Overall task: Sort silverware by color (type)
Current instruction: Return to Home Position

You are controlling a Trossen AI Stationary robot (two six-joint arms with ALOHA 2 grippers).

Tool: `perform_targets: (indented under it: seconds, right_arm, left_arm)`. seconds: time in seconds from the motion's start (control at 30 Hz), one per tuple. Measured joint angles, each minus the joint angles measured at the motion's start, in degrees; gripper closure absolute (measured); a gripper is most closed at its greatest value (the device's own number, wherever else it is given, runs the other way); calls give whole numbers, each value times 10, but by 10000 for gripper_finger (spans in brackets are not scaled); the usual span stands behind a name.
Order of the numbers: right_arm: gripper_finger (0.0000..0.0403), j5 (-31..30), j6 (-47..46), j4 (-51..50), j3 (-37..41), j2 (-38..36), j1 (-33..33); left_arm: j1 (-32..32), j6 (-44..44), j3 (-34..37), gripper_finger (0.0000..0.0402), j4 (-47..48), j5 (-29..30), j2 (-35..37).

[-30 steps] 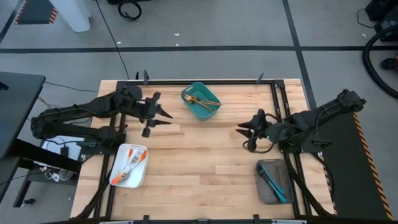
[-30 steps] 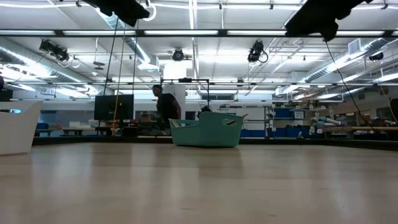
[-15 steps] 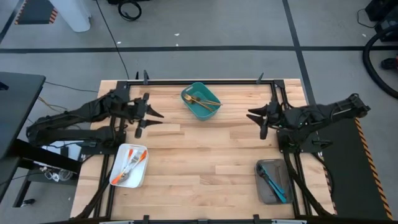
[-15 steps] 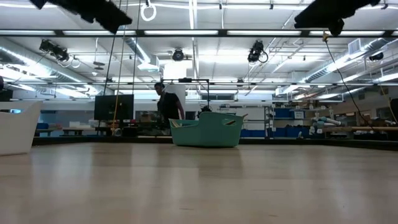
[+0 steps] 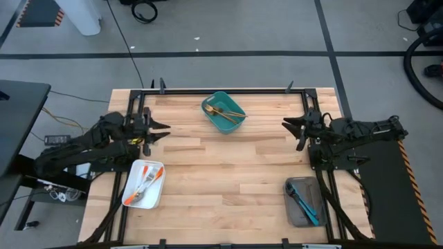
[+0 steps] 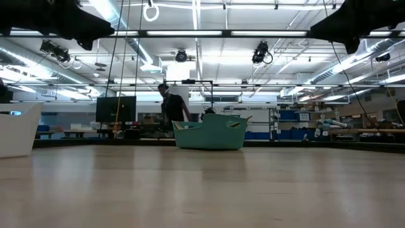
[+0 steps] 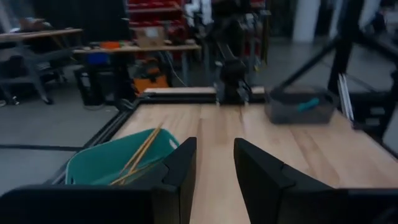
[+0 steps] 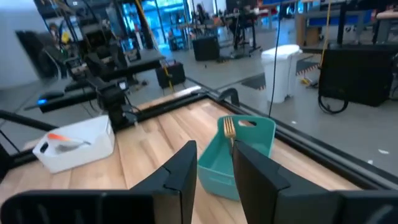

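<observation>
Since the silverware (image 5: 225,111) lies sorted, gold in the teal bin (image 5: 208,109) at the table's (image 5: 228,166) far edge, orange in the white tray (image 5: 154,197) front-left, blue in the grey tray (image 5: 294,211) front-right, left gripper (image 7: 213,149) and right gripper (image 8: 214,149) hang empty by the side edges, jaws narrowly parted, job apparently done.

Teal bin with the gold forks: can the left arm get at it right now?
Probably yes: only bare tabletop lies between the left end effector and the teal bin, whose top is uncovered.
</observation>
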State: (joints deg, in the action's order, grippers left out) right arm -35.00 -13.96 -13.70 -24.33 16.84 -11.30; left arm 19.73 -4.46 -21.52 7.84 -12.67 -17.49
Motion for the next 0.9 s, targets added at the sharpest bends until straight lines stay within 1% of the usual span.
perform_targets:
  seconds: [0.17, 0.33, 0.57, 0.77, 0.9]
  right_arm:
    - [302, 1, 11, 6, 15, -47, 4]
    - [308, 1, 35, 25, 41, -93, 4]
    - [309, 2, 41, 26, 65, -161, 4]
    - [310, 3, 47, 25, 74, -166, 4]
    - [310, 3, 50, 25, 75, -167, 4]
  left_arm:
    - [0, 36, 33, 286, -38, 23, 61]
    - [0, 52, 79, 286, -77, 37, 112]
    - [0, 66, 111, 286, -67, 43, 175]
    - [0, 68, 117, 286, -54, 61, 174]
    - [-1, 68, 117, 286, -50, 61, 173]
